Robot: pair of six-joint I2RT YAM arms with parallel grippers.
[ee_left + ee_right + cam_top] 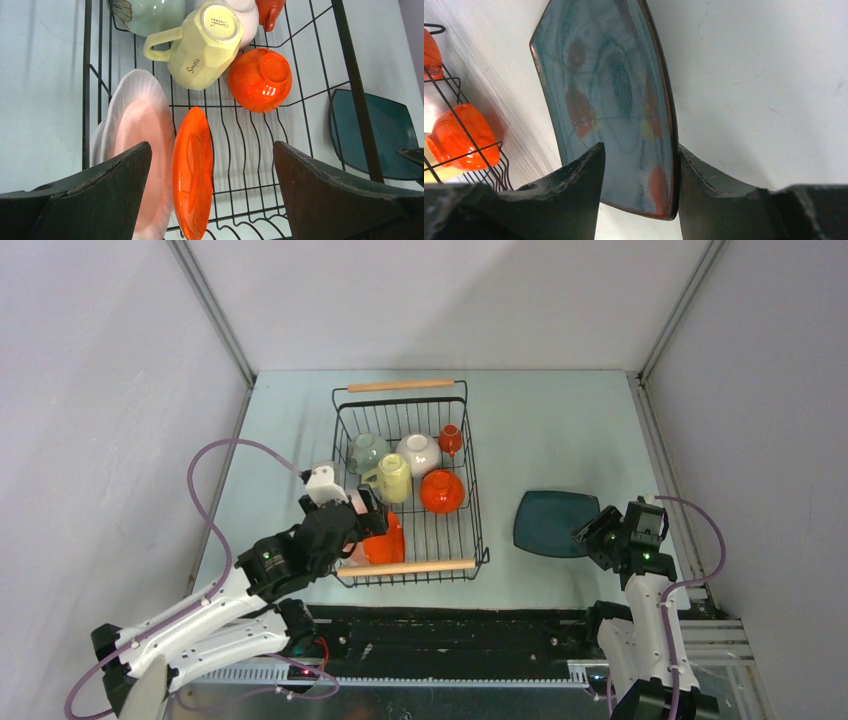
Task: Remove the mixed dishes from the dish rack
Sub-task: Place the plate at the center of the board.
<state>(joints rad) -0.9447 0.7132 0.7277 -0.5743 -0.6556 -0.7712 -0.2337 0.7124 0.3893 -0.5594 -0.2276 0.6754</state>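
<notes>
Black wire dish rack with two wooden rod handles [400,386]: stands mid-table [560,430] and holds most of the crockery.
Dark teal glossy square plate [555,523]: lies flat on the table right of the rack, apart from it. It is the only piece outside, so count it as unloaded.
Right end effector [640,150]: fingers parted over the teal plate's near edge, pinching nothing you can see.
Left end effector [211,146]: spread wide above the rack's near-left corner, one finger on each side of the orange plate, gripping nothing.
Glossy orange round plate [192,170]: stands on edge in the wire slots, so both faces are open to a finger. It is likely your next pick.
Pale pink fluted plate [137,150]: on edge just beside the orange plate, leaving your left finger little gap.
Pale yellow faceted mug [205,45]: base turned up, just beside the upturned orange glazed bowl [260,80], probably set that way to drain.
Edges: the near wooden handle runs close under your left wrist, so lift upward before swinging out.
Open room: bare table shows left of the rack and beyond the teal plate.
</notes>
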